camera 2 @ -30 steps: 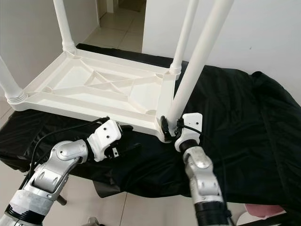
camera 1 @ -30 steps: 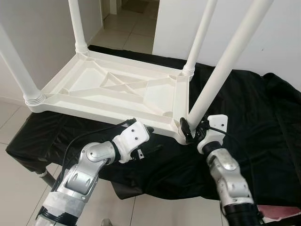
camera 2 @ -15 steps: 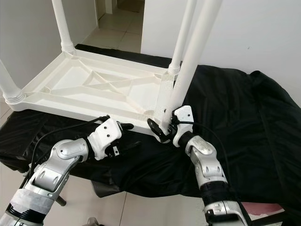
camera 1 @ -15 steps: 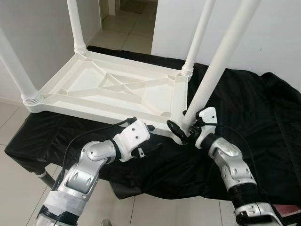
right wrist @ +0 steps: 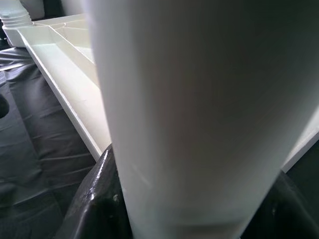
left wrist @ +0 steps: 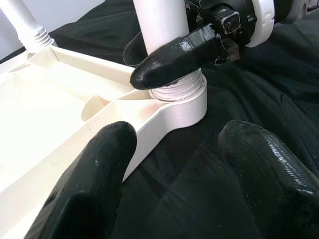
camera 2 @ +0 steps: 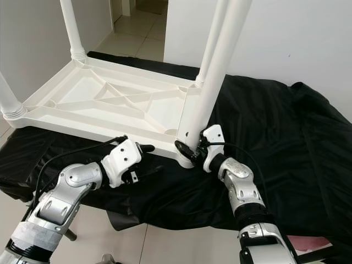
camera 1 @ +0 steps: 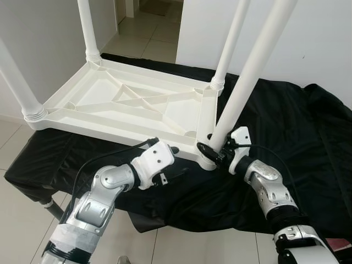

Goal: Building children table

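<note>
While the upturned white table top (camera 1: 132, 107) is lying on the black cloth (camera 1: 286, 121), your left gripper (camera 1: 175, 164) is hovering spread wide and empty beside its near edge. Your right gripper (camera 1: 212, 153) is clamping the near leg (camera 1: 247, 71) just above its corner socket (left wrist: 182, 102).
</note>
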Robot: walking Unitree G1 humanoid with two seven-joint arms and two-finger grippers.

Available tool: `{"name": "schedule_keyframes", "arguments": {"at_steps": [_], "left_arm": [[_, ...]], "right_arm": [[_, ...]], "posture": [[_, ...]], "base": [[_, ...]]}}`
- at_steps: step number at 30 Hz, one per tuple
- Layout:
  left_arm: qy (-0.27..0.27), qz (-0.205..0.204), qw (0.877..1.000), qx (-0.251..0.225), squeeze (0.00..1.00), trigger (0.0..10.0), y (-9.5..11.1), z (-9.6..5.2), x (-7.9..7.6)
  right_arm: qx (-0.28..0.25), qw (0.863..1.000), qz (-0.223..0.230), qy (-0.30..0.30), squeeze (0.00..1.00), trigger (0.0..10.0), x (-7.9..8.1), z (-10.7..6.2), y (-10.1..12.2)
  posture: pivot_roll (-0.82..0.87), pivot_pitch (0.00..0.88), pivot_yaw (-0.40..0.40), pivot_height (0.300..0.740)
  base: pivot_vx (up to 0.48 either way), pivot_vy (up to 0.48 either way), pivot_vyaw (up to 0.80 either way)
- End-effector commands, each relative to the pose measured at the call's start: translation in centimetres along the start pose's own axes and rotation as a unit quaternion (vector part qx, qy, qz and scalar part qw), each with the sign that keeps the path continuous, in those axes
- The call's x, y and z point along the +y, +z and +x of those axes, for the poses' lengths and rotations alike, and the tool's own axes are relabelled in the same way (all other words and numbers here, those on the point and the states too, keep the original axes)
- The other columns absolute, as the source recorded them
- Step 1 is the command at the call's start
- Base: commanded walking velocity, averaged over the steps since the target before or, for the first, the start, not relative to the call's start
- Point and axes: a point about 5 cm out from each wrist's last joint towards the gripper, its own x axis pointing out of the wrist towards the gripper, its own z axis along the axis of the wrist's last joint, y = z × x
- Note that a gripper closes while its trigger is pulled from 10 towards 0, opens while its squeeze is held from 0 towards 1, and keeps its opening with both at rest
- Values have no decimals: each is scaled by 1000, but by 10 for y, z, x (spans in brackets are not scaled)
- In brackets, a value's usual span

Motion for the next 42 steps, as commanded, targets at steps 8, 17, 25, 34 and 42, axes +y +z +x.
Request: {"name": "schedule_keyframes", "arguments": {"at_steps": [8, 17, 25, 34, 42], "left_arm": [[29, 3, 1000, -2, 0, 10000, 1, 1, 1], [26, 1, 1000, 0, 0, 10000, 0, 0, -1], [22, 0, 1000, 1, 0, 10000, -1, 0, -2], [16, 2, 1000, 0, 0, 10000, -1, 2, -3], [11, 3, 1000, -1, 0, 10000, -1, 4, -4]], "right_arm": [[-1, 1000, 17, -20, 0, 10000, -2, -4, -4], [0, 991, 16, -136, 0, 10000, -2, -3, -2], [7, 977, 39, -211, 0, 10000, 6, -5, -5], [34, 939, 54, -338, 0, 10000, 44, -9, -17], [38, 926, 79, -367, 0, 10000, 53, -9, -16]], "posture": [[39, 54, -88, 740], [36, 62, -87, 740], [31, 63, -85, 740], [33, 55, -93, 740], [22, 44, -90, 740]], "base": [[0, 0, 0], [0, 0, 0], [0, 0, 0], [0, 0, 0], [0, 0, 0]]}}
